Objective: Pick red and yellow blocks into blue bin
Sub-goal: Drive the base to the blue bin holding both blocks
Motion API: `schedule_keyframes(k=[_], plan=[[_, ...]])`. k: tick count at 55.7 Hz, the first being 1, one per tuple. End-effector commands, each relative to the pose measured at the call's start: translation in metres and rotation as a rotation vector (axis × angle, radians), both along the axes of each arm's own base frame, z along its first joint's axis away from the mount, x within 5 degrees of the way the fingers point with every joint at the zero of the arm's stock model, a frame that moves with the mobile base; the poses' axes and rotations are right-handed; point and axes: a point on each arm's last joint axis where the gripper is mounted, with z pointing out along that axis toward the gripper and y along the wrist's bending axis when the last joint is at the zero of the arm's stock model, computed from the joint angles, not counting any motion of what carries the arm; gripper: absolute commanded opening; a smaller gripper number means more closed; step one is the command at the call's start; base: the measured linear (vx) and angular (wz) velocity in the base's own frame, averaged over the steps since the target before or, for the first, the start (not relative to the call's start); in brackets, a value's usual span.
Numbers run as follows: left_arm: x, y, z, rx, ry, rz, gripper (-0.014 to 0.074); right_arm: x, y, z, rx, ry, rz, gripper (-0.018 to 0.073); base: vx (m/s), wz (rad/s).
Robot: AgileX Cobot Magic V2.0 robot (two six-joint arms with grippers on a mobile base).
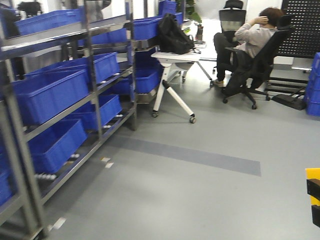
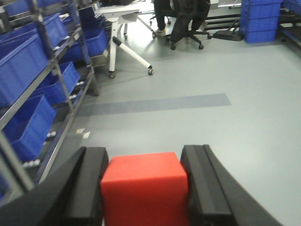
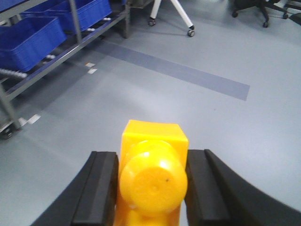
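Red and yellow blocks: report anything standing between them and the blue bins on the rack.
Nothing visible does. The left gripper holds the red block, the right gripper the yellow block, and only bare floor lies between them and the rack of blue bins. Which bin is meant, I cannot tell.

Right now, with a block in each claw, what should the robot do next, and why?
Probably keep both grippers shut and roll toward the blue bins on the rack. The left gripper clamps the red block, the right gripper the yellow block, and each wrist view shows floor, not a bin, beyond them.
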Motion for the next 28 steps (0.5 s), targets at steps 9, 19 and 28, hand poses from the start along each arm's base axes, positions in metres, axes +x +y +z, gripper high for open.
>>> schedule_keyframes(k=[9,19,28], plan=[[-0.0008,-0.0017,0.0169,-0.04,-0.105,-0.018,0.0002,0.0006,0.0001,0.0176,-0.004,-0.116,0.016,-0.0008,0.55,-0.21],[-0.0008,-0.0017,0.0169,-0.04,-0.105,-0.018,0.0002,0.0006,0.0001,0.0176,-0.004,-0.116,0.016,-0.0008,0.54,-0.12],[-0.0008,-0.0017,0.0169,-0.04,-0.105,-0.018,0.0002,0.0006,0.0001,0.0176,-0.004,-0.116,0.016,-0.0008,0.49,0.13]])
